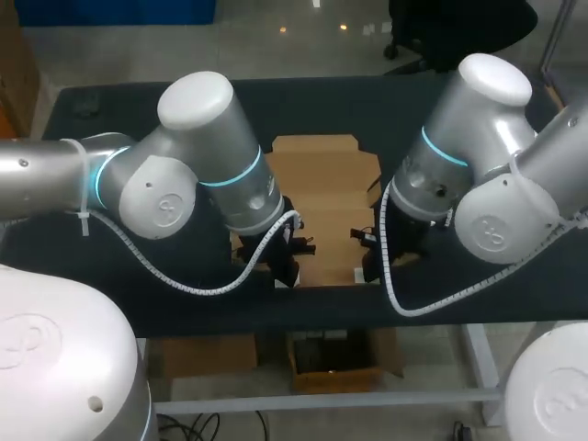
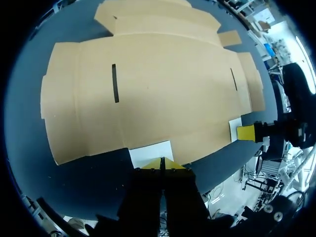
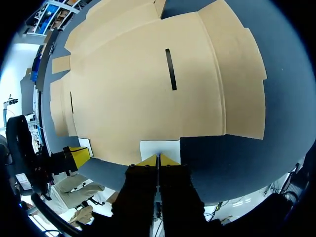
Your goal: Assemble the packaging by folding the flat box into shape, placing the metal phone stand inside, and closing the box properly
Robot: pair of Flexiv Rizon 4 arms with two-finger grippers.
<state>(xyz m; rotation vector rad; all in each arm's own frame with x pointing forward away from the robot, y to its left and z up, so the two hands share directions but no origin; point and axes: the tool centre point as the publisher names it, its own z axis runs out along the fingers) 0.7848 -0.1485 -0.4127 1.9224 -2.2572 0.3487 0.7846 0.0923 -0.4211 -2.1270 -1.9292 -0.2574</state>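
The flat brown cardboard box point(image 1: 322, 184) lies unfolded on the dark table, with two narrow slots point(image 2: 114, 83) point(image 3: 171, 69) cut in it. My left gripper point(image 2: 162, 163) is shut, its yellow tips together at the near edge of a small white patch point(image 2: 150, 150) by the box's front edge. My right gripper point(image 3: 158, 158) is shut the same way at a second white patch point(image 3: 160, 147). In the head view both grippers point(image 1: 292, 266) point(image 1: 366, 266) stand side by side at the box's near edge. The metal phone stand is not in view.
The table's front edge point(image 1: 331, 308) runs just on the near side of both grippers. Bare dark tabletop point(image 1: 138, 285) lies to either side of the box. A small dark object point(image 1: 84, 106) sits at the far left corner.
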